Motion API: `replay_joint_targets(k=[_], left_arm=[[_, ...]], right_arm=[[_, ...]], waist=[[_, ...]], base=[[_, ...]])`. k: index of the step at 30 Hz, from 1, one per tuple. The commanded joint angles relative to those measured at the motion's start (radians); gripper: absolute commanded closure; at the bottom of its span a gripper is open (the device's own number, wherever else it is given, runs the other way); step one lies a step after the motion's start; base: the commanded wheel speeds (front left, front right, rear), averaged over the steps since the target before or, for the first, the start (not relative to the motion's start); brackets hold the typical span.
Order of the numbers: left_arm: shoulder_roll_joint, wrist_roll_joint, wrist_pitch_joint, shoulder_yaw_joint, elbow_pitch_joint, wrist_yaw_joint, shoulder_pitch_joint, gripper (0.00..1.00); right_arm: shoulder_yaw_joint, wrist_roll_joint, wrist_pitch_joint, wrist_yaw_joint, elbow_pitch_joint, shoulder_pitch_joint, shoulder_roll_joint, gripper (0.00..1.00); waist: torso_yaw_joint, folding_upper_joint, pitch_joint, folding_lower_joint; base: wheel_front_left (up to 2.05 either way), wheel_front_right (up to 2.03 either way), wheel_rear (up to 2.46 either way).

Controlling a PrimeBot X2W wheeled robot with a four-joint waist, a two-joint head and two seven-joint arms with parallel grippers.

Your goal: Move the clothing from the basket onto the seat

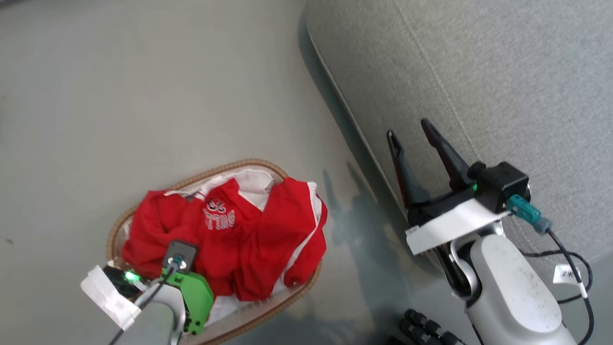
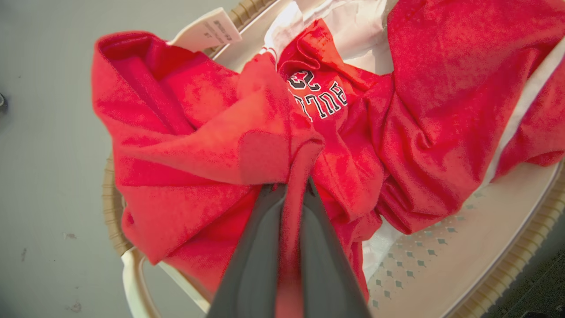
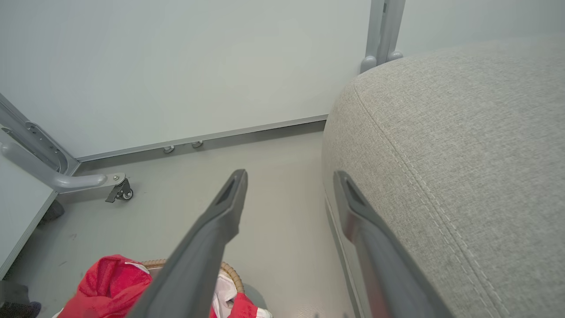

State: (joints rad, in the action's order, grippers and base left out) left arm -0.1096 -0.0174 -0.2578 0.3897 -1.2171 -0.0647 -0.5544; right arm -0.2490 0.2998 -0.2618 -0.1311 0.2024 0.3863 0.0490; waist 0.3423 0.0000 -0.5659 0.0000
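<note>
clothing [image 1: 249,239]: red, white stripes | lettering [image 2: 320,99]: white, perhaps black-edged | basket [image 2: 494,229]: white, tan rim | seat [image 1: 479,72]: grey weave

The right claw [image 3: 290,176] stood spread wide beside the seat [image 3: 441,154]. Red clothing [image 3: 110,282] lay in the basket [image 3: 231,274] at lower left.

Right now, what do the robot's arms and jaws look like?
Each set of jaws is two long, tapering dark grey fingers. The right forearm is a smooth pale grey shell, lightly speckled; its wrist carries a white plate, a black camera block with a teal plug, and a black cable bearing a small white tag. The left arm adds a bright green bracket.
</note>
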Motion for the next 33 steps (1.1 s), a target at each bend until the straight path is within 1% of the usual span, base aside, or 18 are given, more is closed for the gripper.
replay_joint_targets(k=[1,3,10,18,28,29,33], left_arm=[[0.008,-0.015,-0.009,-0.003,0.019,-0.006,0.033,1.0],[0.021,-0.027,-0.008,-0.007,0.075,-0.01,0.064,1.0],[0.04,-0.076,-0.007,-0.019,0.28,-0.022,0.182,1.0],[0.051,-0.102,-0.007,-0.032,0.463,-0.029,0.273,1.0],[0.057,-0.14,-0.007,-0.063,0.687,-0.034,0.29,1.0],[0.058,-0.146,-0.007,-0.063,0.737,-0.037,0.281,1.0],[0.058,-0.184,-0.007,-0.048,0.836,-0.035,0.259,1.0]], right_arm=[[0.004,-0.013,-0.005,0.001,0.011,-0.025,0.004,0.0],[0.013,-0.029,-0.005,0.001,0.02,-0.042,0.004,0.0],[0.039,-0.075,-0.005,0.001,0.049,-0.102,0.004,0.0],[0.056,-0.084,-0.005,0.001,0.075,-0.177,0.004,0.0],[0.057,-0.087,-0.005,0.001,0.091,-0.236,0.004,0.0],[0.05,-0.084,-0.005,0.001,0.097,-0.248,0.004,0.0],[0.034,-0.084,-0.005,0.001,0.105,-0.269,0.004,0.0]], waist=[[-0.055,0.0,0.118,0.0],[-0.076,0.0,0.164,0.0],[-0.143,0.0,0.284,0.0],[-0.204,0.0,0.403,0.0],[-0.234,0.0,0.482,0.0],[-0.237,0.0,0.494,0.0],[-0.24,0.0,0.509,0.0]], base=[[0.0,0.0,0.0],[0.0,0.0,0.0],[0.0,0.0,0.0],[0.0,0.0,0.0],[0.0,0.0,0.0],[0.0,0.0,0.0],[0.0,0.0,0.0]])
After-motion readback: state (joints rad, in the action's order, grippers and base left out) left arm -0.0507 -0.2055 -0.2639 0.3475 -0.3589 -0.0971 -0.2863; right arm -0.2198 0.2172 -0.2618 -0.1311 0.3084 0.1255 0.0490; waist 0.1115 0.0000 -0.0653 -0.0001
